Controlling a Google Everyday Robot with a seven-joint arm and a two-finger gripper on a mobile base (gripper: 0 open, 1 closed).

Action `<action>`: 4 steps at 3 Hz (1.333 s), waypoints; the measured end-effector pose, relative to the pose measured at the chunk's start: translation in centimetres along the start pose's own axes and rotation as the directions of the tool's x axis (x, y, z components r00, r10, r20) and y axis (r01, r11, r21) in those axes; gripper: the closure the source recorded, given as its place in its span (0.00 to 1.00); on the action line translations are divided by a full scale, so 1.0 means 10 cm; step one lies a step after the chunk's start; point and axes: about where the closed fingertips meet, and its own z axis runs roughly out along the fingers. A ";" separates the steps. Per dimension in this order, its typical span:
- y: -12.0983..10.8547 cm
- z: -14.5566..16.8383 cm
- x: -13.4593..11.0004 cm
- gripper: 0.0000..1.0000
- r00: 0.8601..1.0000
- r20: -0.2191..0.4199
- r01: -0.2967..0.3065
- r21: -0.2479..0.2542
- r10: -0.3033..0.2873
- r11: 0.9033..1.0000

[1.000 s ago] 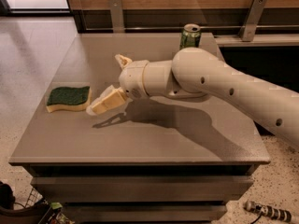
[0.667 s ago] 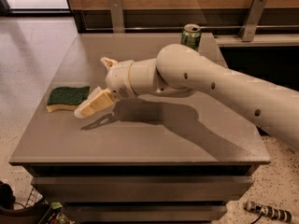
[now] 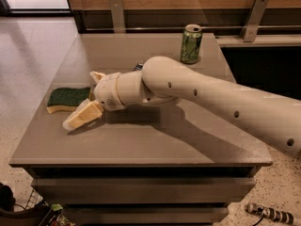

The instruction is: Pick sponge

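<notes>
The sponge (image 3: 65,99), dark green on top with a pale yellow base, lies flat near the left edge of the grey table (image 3: 155,145). My gripper (image 3: 83,99) sits just right of it, low over the table and open. The near finger (image 3: 83,116) reaches forward-left in front of the sponge's right end. The far finger (image 3: 97,75) shows behind that end. The sponge's right end lies between the two fingers. I cannot tell whether either finger touches it. My white arm (image 3: 211,98) stretches in from the right.
A green drink can (image 3: 191,44) stands upright at the table's back right. A bit of a dark wrapper (image 3: 138,67) peeks out behind the arm. The table's left edge is close to the sponge. A basket (image 3: 23,211) sits on the floor at the lower left.
My arm has moved left across the table, and the gripper has come up to the sponge's right end. The sponge has not moved.
</notes>
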 end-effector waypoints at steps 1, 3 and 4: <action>0.06 0.14 0.07 0.26 1.000 0.015 -0.024 -0.024 0.024 0.999; 0.09 0.17 0.05 0.82 1.000 0.015 -0.019 -0.030 0.020 0.999; 0.11 0.18 0.04 1.00 1.000 0.015 -0.018 -0.034 0.018 0.999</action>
